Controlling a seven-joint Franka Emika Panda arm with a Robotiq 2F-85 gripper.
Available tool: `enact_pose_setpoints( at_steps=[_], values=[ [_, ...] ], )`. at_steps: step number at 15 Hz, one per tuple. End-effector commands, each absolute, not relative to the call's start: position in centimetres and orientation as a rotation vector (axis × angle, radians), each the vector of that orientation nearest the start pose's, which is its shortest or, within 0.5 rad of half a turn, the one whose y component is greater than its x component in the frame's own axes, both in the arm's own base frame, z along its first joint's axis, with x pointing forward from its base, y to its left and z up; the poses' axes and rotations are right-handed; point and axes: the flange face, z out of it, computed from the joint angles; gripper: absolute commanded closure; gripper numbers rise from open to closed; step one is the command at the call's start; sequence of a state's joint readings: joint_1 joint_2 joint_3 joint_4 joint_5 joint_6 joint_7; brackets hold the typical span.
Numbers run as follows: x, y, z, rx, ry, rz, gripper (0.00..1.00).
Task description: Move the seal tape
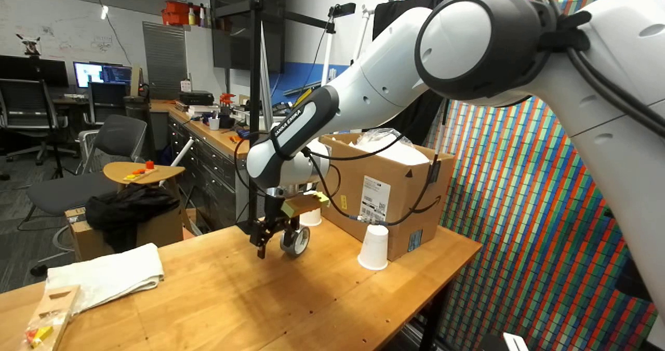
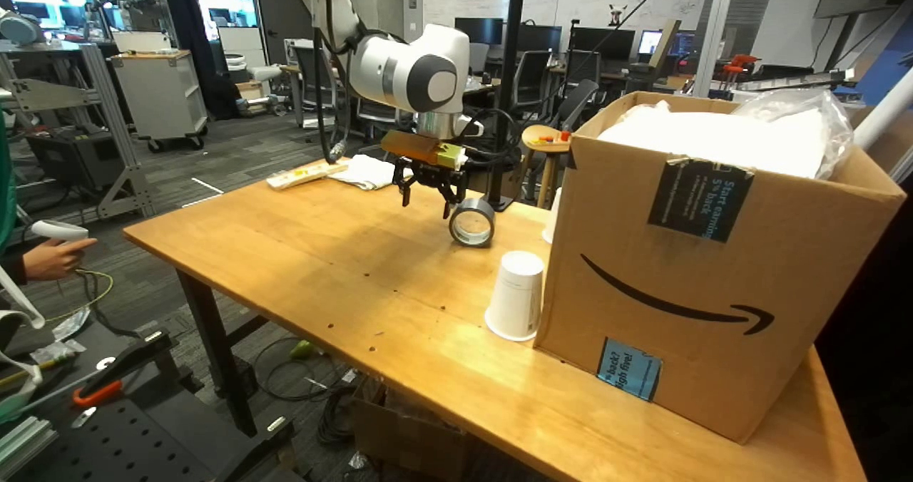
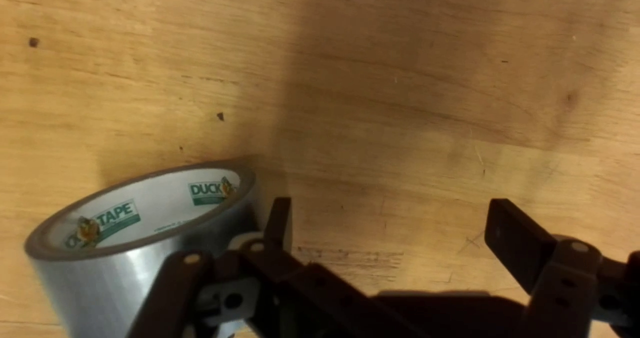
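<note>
The seal tape is a silvery-grey roll (image 1: 287, 244) standing on its edge on the wooden table, its hollow centre facing sideways; it shows in both exterior views (image 2: 488, 218). In the wrist view the roll (image 3: 115, 273) is at the lower left, with white inner lettering visible. My gripper (image 3: 390, 223) is open with only bare table between its fingers. The roll lies outside the jaws, beside the left finger in the wrist view, which covers part of it. I cannot tell whether they touch. The gripper also shows low over the table in both exterior views (image 1: 275, 246) (image 2: 426, 207).
A white paper cup (image 2: 515, 296) stands upside down by a large cardboard box (image 2: 677, 282). Another white cup (image 1: 310, 217) is behind the gripper. A folded white cloth (image 1: 109, 275) and wooden tray (image 1: 56, 309) lie at the far end. A black post (image 2: 508, 111) rises at the table edge.
</note>
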State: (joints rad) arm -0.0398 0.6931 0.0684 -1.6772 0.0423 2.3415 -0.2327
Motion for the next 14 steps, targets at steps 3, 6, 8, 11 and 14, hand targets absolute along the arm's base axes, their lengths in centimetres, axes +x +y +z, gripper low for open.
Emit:
enact_pose_setpoints(
  at_steps=[3, 6, 8, 11, 14],
  values=[
    [68.1, 3.4, 19.7, -3.025, -0.438, 0.038, 0.00],
    [68.4, 3.5, 19.5, -3.030, -0.484, 0.044, 0.00],
    [68.6, 3.3, 19.6, -3.026, -0.518, 0.040, 0.00],
    [69.2, 3.4, 20.3, -3.029, -0.573, 0.028, 0.00],
    [69.9, 3.7, 20.8, -3.030, -0.611, 0.029, 0.00]
  ],
)
